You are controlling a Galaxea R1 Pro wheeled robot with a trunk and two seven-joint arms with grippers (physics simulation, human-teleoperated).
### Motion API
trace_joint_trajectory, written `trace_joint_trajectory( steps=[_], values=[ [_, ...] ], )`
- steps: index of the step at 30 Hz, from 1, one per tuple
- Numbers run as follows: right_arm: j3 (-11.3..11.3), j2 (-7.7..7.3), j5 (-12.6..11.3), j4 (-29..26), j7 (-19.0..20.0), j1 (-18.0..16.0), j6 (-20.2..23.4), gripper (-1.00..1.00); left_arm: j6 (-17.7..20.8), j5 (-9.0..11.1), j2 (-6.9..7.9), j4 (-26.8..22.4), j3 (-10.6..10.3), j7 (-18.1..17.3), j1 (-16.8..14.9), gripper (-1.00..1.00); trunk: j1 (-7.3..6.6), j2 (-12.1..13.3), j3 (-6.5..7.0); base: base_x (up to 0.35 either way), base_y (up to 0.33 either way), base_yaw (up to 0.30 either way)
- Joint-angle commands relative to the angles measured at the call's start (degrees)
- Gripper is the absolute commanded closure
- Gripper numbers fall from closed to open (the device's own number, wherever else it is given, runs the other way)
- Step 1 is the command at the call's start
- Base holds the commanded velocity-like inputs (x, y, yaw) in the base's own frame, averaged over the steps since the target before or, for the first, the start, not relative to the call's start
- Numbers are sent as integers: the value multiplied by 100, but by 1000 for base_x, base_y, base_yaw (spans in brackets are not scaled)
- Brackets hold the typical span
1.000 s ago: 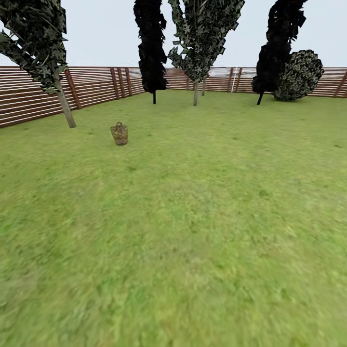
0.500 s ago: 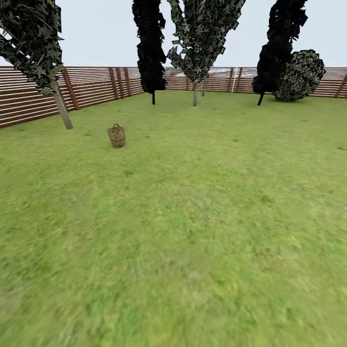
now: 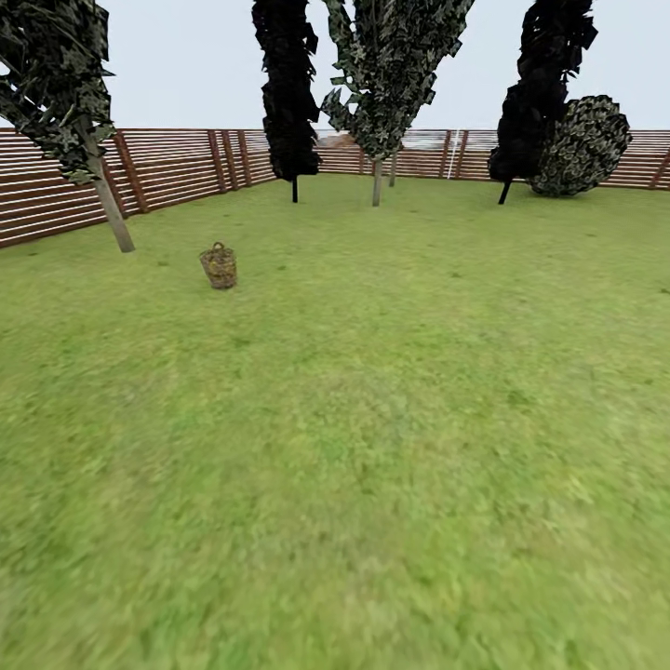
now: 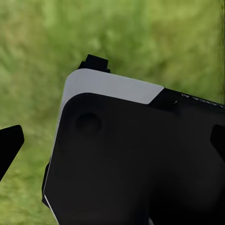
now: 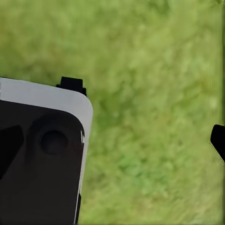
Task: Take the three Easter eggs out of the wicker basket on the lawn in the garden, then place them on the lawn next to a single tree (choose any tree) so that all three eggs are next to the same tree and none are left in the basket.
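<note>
While both end effectors hang over grass with fingertips (image 4: 10, 143) (image 5: 218, 139) spread wide and nothing between them, the small brown wicker basket (image 3: 219, 266) stands upright far ahead on the lawn (image 3: 391, 419), near a pale-trunked tree (image 3: 104, 200). Its contents cannot be made out. Open grass runs to the slatted fence (image 3: 177, 163).

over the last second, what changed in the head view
The whole picture has spread a little outward, so the camera moved, not the things: the wicker basket and the leaning tree beside it sit further left and slightly lower. Nothing was taken hold of or let go. The basket stands upright on the lawn, the fence and far trees as before.
</note>
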Motion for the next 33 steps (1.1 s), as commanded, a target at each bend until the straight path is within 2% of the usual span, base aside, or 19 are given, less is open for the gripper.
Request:
trace_joint_trajectory(
  steps=[1, 27, 33],
  values=[
    [26, 4, 47, 16, -29, -7, -17, -100, 8, 22, 1, 9, 15, -1, -6, -100, 3, -3, -5, 324, -90, 0],
    [12, 38, 41, 3, -20, -1, -23, -100, 7, 13, 1, 8, 15, -1, -6, -100, 3, -3, -5, 324, -90, 0],
    [3, 36, 42, -2, -24, -3, -33, -100, 8, 13, 1, 9, 15, -1, -6, -100, 3, -3, -8, 324, -90, 185]
  ],
)
